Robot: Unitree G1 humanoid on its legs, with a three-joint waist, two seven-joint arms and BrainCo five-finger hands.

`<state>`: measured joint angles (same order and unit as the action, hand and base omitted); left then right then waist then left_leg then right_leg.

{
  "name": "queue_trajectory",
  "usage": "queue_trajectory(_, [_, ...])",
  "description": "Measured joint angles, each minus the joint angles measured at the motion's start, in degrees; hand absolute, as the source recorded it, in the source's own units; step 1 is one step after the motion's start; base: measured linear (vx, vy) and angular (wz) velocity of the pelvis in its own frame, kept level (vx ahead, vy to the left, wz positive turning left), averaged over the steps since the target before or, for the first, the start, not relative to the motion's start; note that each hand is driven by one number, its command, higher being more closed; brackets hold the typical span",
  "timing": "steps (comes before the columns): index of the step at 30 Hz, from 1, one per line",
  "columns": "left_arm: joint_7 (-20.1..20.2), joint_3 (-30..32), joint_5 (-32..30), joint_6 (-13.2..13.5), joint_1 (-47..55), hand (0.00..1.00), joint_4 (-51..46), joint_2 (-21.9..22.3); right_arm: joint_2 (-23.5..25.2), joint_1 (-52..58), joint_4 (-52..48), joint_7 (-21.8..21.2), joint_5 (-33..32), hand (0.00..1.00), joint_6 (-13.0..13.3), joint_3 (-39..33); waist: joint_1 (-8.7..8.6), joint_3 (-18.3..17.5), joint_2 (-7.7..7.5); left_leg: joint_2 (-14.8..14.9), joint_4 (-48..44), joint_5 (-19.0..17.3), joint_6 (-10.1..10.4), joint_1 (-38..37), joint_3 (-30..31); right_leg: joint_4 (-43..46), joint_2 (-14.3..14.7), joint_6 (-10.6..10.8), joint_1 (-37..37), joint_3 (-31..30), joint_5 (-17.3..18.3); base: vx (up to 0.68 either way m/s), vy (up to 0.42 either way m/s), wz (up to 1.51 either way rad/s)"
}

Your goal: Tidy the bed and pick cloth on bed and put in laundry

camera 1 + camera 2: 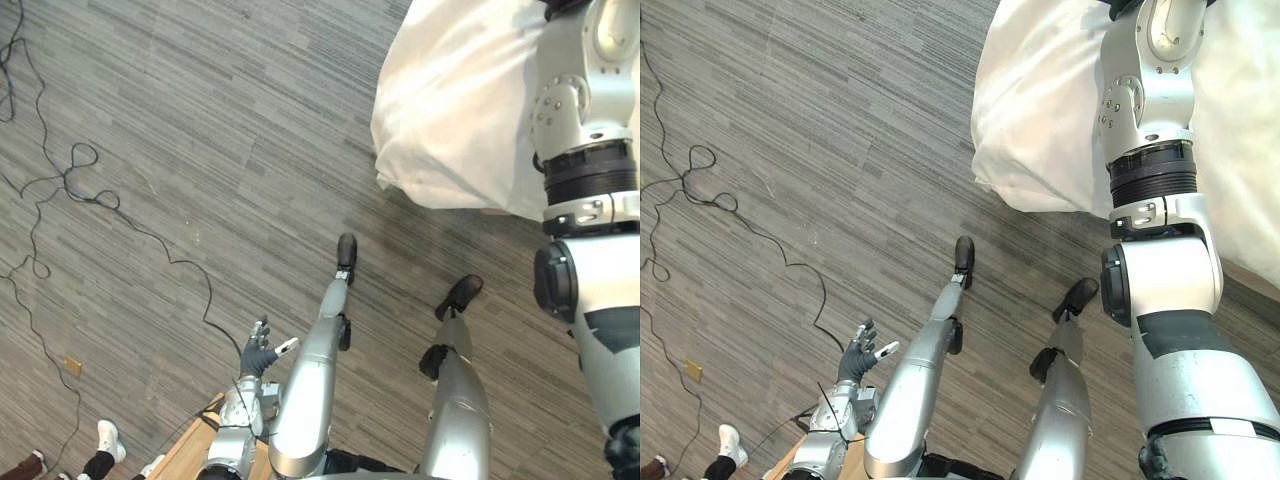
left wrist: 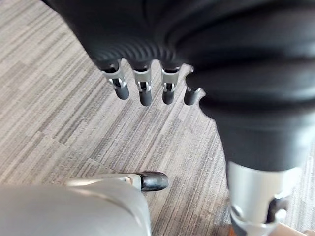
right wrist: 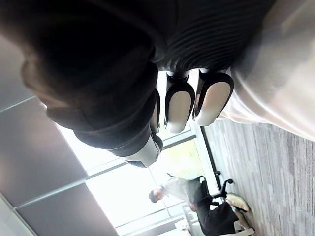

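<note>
Head views: the white bedding [image 1: 450,110] hangs over the bed's edge at the upper right, above the grey striped floor [image 1: 200,120]. The right arm reaches up across the bedding and past the top edge. The left hand [image 1: 260,352] hangs low, well apart from the bed, loosely spread and empty. Someone's white shoe [image 1: 108,438] shows at the bottom left.

Left wrist view: its fingers [image 2: 143,91] hang straight over the floor, holding nothing.

Right wrist view: the right hand [image 3: 179,105] is just beside the bedding, fingers side by side and curled shut, thumb apart, nothing pinched. A seated person [image 3: 197,196] shows beyond
</note>
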<state>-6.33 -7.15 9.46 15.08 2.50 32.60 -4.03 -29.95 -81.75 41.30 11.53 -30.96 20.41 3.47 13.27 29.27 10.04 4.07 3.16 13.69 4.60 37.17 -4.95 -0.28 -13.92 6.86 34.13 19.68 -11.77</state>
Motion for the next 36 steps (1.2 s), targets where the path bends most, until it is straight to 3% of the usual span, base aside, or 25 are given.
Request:
queue_trajectory(5, [0.3, 1.2, 1.5, -0.3, -0.2, 0.0, 0.0, 0.5, 0.4, 3.0, -3.1, -1.8, -1.1, 1.0, 1.3, -2.8, -1.86, -0.2, -0.14, -1.8, 0.5, -0.3, 0.1, 0.0, -2.7, -0.6, -1.8, 1.0, 0.9, -2.4, -1.7, -0.02, 0.088, -0.02])
queue_trajectory(8, [1.0, 7.0, 3.5, -1.2, -0.3, 0.0, -0.1, 1.7, 7.4, 13.9, -12.1, -2.5, -3.3, 1.0, 1.9, -10.9, -4.55, -1.9, -3.07, -2.3, 0.0, -0.7, -1.0, -0.4, -5.2, 0.1, -3.0, 1.4, 1.9, -4.7, -2.0, -0.01, 0.039, -0.19])
queue_trajectory(10, [1.2, 9.3, 4.7, -1.5, -0.8, 0.0, -0.1, 2.2, 12.6, 23.8, -16.1, -3.1, -5.2, 1.0, 1.8, -15.1, -6.24, -5.0, -6.14, -2.4, -0.1, -1.3, -1.8, -1.7, -7.3, 0.7, -3.2, 1.4, 2.0, -6.6, -2.0, 0.01, 0.001, -0.33])
queue_trajectory(12, [1.3, 9.9, 4.8, -1.7, -1.7, 0.0, -0.1, 3.0, 14.9, 29.5, -17.5, -3.2, -6.8, 1.0, 1.6, -18.1, -6.82, -6.7, -7.37, -2.2, 0.0, -1.6, -2.1, -2.9, -8.3, 1.4, -3.2, 1.2, 1.8, -7.5, -1.6, 0.01, -0.012, -0.28])
queue_trajectory(17, [1.3, 10.1, 6.2, -2.5, -2.4, 0.0, 1.3, 6.2, 16.4, 44.2, -19.9, -2.8, -9.7, 1.0, 0.5, -27.6, -8.89, -11.1, -8.66, -1.8, 2.2, -1.5, -2.1, -7.5, -10.0, 3.2, -2.4, 0.5, 0.4, -9.2, 0.6, 0.01, -0.042, -0.23])
queue_trajectory(21, [1.3, 9.8, 6.8, -3.5, -2.1, 0.0, 1.7, 6.1, 16.0, 56.3, -20.2, 1.4, -10.0, 1.0, -1.8, -31.2, -10.08, -12.9, -9.54, -0.2, 2.7, -2.1, -1.3, -11.5, -11.2, 3.3, -1.2, 0.3, -2.6, -9.6, 1.7, 0.04, -0.075, -0.19])
queue_trajectory(22, [1.3, 9.3, 6.8, -3.5, -1.7, 0.0, 1.7, 5.9, 16.0, 59.2, -21.6, 2.3, -9.9, 1.0, -2.6, -30.2, -11.01, -13.0, -9.54, 0.1, 2.7, -2.4, -0.9, -12.9, -11.5, 3.3, -0.8, 0.3, -4.0, -9.6, 2.0, 0.06, -0.096, -0.24])
queue_trajectory(25, [1.4, 7.5, 6.8, -3.6, -0.1, 0.0, 1.7, 5.6, 16.0, 63.8, -30.6, 2.6, -7.7, 1.0, -3.4, -25.1, -11.45, -14.9, -9.6, 1.1, 2.7, -3.2, 0.1, -15.1, -12.3, 3.2, 0.2, 0.1, -5.4, -10.4, 2.3, 0.06, -0.074, -0.21])
queue_trajectory(28, [1.5, 5.4, 6.7, -3.7, 1.4, 0.0, 2.9, 5.6, 15.8, 64.3, -39.0, 0.7, -2.8, 1.0, -3.3, -14.3, -12.3, -17.0, -9.75, 2.6, 2.7, -3.4, 0.4, -18.1, -11.7, 3.0, 1.3, -0.4, -8.6, -9.7, 2.8, 0.08, -0.076, -0.03])
queue_trajectory(29, [2.2, 4.7, 6.6, -4.1, 1.4, 0.0, 5.2, 5.6, 15.8, 63.0, -40.7, -1.1, -0.7, 1.0, -3.3, -7.8, -12.4, -18.2, -9.8, 3.0, 2.6, -3.4, 0.5, -18.8, -10.6, 3.0, 1.9, -0.7, -9.9, -8.7, 3.0, 0.08, -0.087, 0.15])
queue_trajectory(32, [2.5, 4.3, 6.0, -4.6, 1.3, 0.0, 7.4, 5.5, 15.7, 58.7, -39.5, -3.5, 1.5, 1.0, -3.8, -0.4, -12.36, -18.2, -9.89, 3.1, 2.4, -3.1, 0.5, -18.7, -9.1, 2.6, 2.0, -0.8, -10.9, -7.4, 3.1, 0.03, -0.051, 0.22])
queue_trajectory(36, [2.3, 4.5, 5.6, -4.9, 1.1, 0.0, 9.9, 3.2, 15.7, 43.2, -31.6, -6.8, 3.5, 1.0, -5.7, 9.8, -11.72, -17.7, -10.08, 2.7, 2.3, -2.5, 0.8, -16.2, -6.5, 0.7, 2.0, -0.8, -10.9, -5.8, 1.5, -0.04, -0.018, 0.28])
